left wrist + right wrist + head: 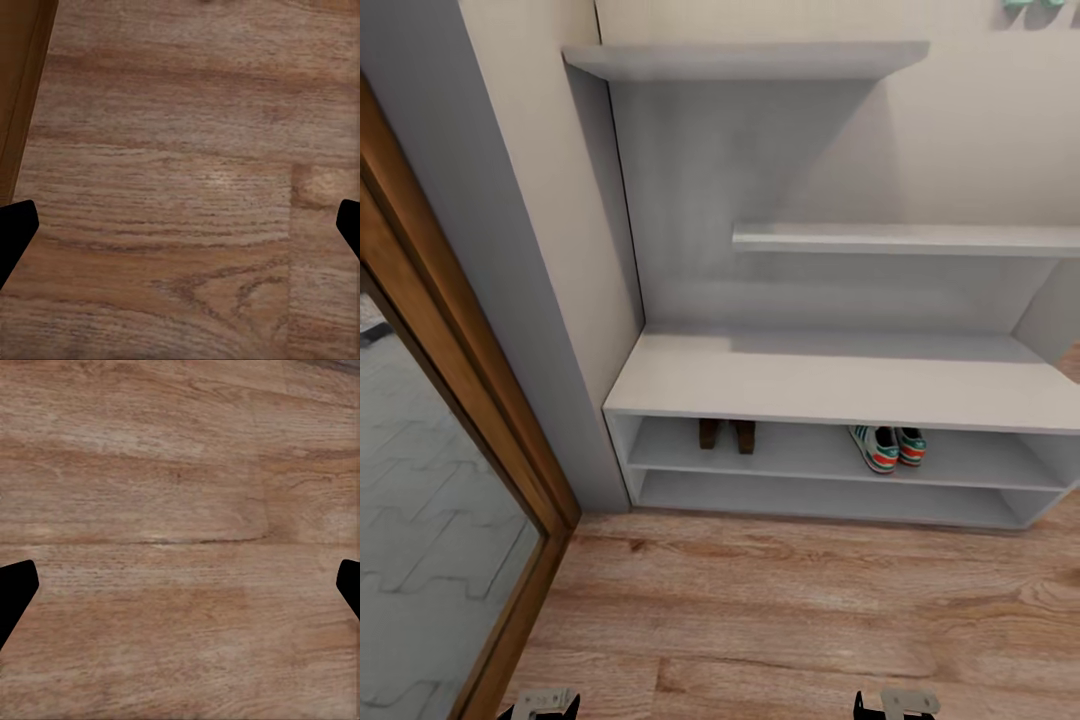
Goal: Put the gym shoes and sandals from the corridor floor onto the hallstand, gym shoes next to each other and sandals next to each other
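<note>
The pale grey hallstand [830,385] stands against the wall ahead, a low bench with two open tiers and two staggered wall shelves above. On its upper tier the two gym shoes [887,446] sit side by side toward the right, heels facing me. The two sandals [726,434] stand together on the same tier toward the left, partly hidden under the bench top. My left gripper [180,225] and right gripper [180,585] both hang open over the bare corridor floor [810,610], nothing between their fingers. Their wrists peek in at the head view's bottom edge.
A wood-framed mirror or glass door [450,480] runs along the left, beside a grey wall pillar [510,250]. The hallstand's lower tier [830,495] holds nothing. Wood-plank floor stretches between me and the rack.
</note>
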{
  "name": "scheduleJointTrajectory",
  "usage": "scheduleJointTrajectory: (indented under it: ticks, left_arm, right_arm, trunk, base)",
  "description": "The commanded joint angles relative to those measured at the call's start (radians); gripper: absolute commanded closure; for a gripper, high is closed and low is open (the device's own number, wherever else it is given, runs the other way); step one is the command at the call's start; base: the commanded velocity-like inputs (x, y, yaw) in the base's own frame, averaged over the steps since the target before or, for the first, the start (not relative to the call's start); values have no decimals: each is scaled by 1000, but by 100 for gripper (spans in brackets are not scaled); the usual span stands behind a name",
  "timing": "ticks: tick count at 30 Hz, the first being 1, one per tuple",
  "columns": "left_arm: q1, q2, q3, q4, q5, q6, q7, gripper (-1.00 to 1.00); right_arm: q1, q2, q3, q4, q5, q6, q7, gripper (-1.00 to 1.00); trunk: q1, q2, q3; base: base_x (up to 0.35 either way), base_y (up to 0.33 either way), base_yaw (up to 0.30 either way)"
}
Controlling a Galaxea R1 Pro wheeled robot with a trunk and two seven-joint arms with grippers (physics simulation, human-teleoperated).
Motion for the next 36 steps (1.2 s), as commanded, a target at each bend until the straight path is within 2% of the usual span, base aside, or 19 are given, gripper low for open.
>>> scheduleJointTrajectory:
  ticks: [1, 27, 36]
  left_arm:
    - [0, 0, 4, 1, 9, -1, -10, -100]
    - [0, 0, 10, 3, 10, -1, -6, -100]
    - [0, 0, 10, 3, 10, -1, -5, -100]
  right_arm:
    - [0, 0, 8, 1, -4, -1, -5, -100]
    - [0, 0, 8, 1, -3, -1, -5, -100]
    - [0, 0, 8, 1, -4, -1, -5, -100]
  trunk:
    - [-4, 7, 2]
    - [-104, 189, 84]
    - [-104, 189, 84]
  base:
    - [0, 0, 0]
    - [0, 0, 0]
    - [0, 0, 0]
